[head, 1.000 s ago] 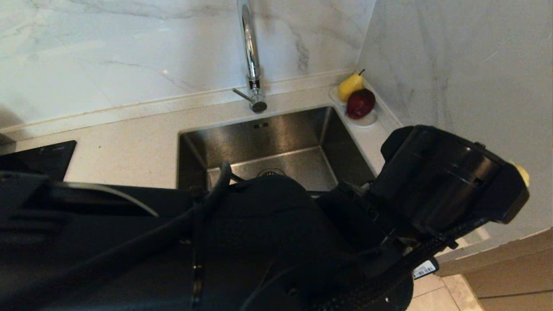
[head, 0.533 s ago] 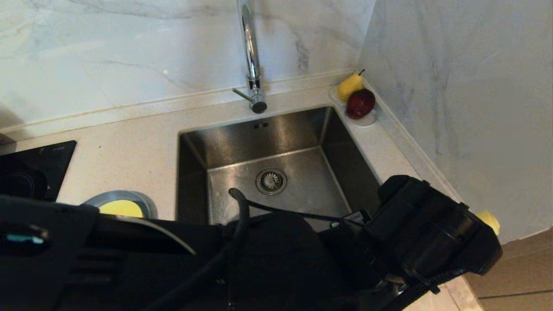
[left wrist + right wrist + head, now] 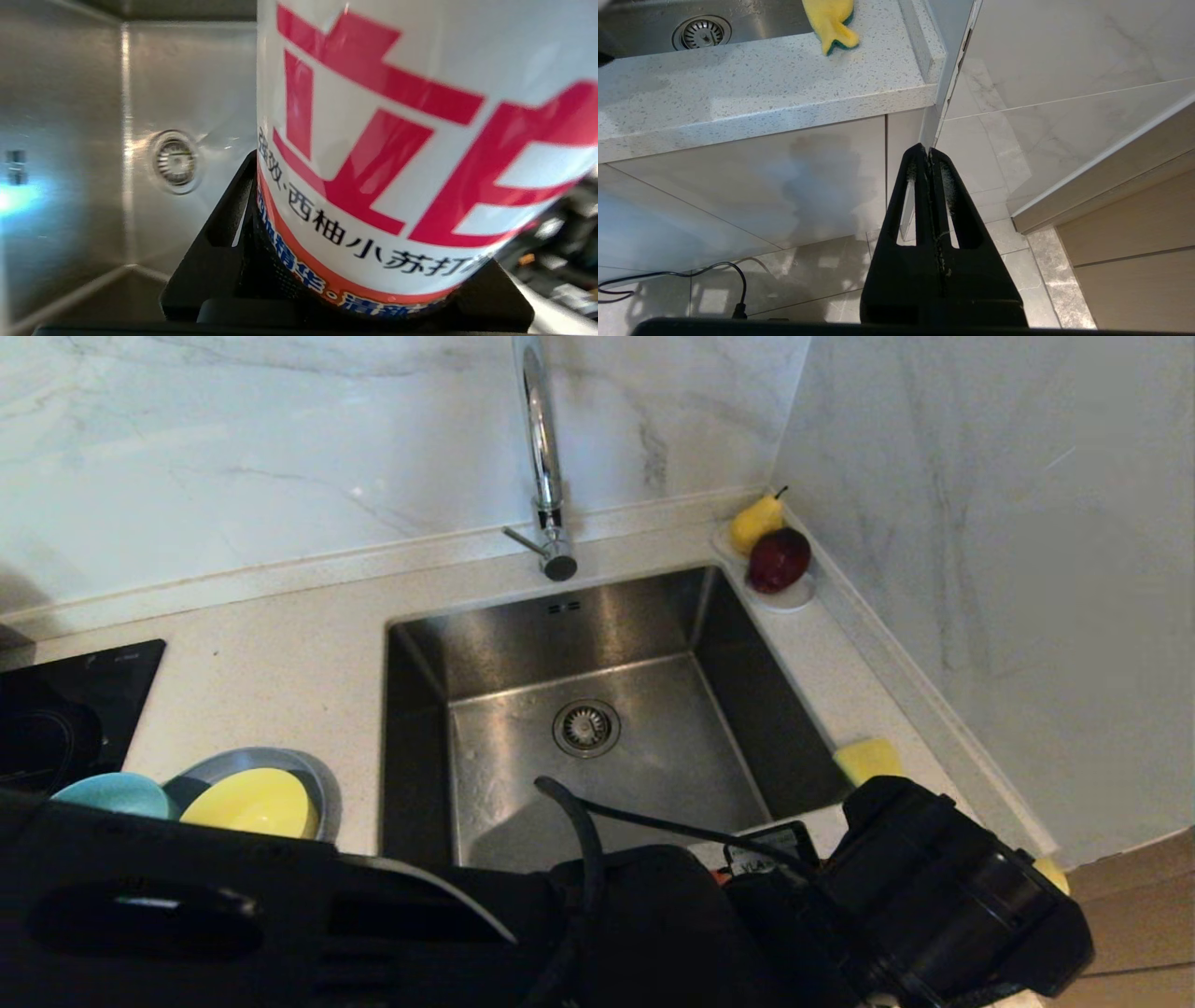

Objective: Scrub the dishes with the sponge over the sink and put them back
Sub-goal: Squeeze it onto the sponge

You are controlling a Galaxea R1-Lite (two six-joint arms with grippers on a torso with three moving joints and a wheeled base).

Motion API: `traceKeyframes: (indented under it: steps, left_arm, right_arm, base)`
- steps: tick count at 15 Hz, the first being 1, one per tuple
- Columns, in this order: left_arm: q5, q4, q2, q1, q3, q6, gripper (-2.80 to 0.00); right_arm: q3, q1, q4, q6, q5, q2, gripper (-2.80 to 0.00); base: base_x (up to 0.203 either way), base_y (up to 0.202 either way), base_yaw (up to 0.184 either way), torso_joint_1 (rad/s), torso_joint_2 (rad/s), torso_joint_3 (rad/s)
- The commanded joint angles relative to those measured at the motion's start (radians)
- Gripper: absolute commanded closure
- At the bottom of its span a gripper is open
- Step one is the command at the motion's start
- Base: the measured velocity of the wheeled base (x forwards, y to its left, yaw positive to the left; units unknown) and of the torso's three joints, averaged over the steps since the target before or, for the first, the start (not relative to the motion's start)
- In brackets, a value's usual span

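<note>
My left gripper [image 3: 359, 261] is shut on a white bottle [image 3: 420, 116] with red lettering, held over the near side of the sink [image 3: 653, 747]. In the head view the left arm [image 3: 943, 896] crosses the bottom of the picture and hides the bottle's body. The sponge [image 3: 868, 758], yellow over green, lies on the counter at the sink's right rim, also seen as the sponge [image 3: 831, 21]. A yellow bowl [image 3: 252, 803] sits in the grey-blue plate [image 3: 317, 779], and a teal bowl [image 3: 112, 793] stands beside them, left of the sink. My right gripper [image 3: 928, 154] hangs shut and empty out past the counter edge.
A chrome tap [image 3: 541, 457] rises behind the sink, and the drain [image 3: 585, 726] is in its middle. A small white dish with a pear and a red apple [image 3: 778, 560] fills the back right corner. A black hob [image 3: 56, 709] lies at the far left. The wall runs close along the right.
My left arm with the bottle has come down and toward the near edge, uncovering the sink floor, the bowls, the plate and the sponge. The right arm has not moved.
</note>
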Motion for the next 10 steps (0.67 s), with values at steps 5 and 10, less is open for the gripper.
traceKeyframes:
  steps: [5, 10]
  left_arm:
    - [0.043, 0.039, 0.070, 0.001, -0.082, 0.028, 0.00]
    - [0.076, 0.233, 0.136, 0.002, -0.230, 0.031, 0.00]
  right_arm:
    - [0.000, 0.000, 0.000, 0.000, 0.000, 0.000, 0.00]
    - [0.000, 0.000, 0.000, 0.000, 0.000, 0.000, 0.00]
  base:
    - [0.000, 0.000, 0.000, 0.000, 0.00, 0.000]
    - [0.000, 0.000, 0.000, 0.000, 0.00, 0.000]
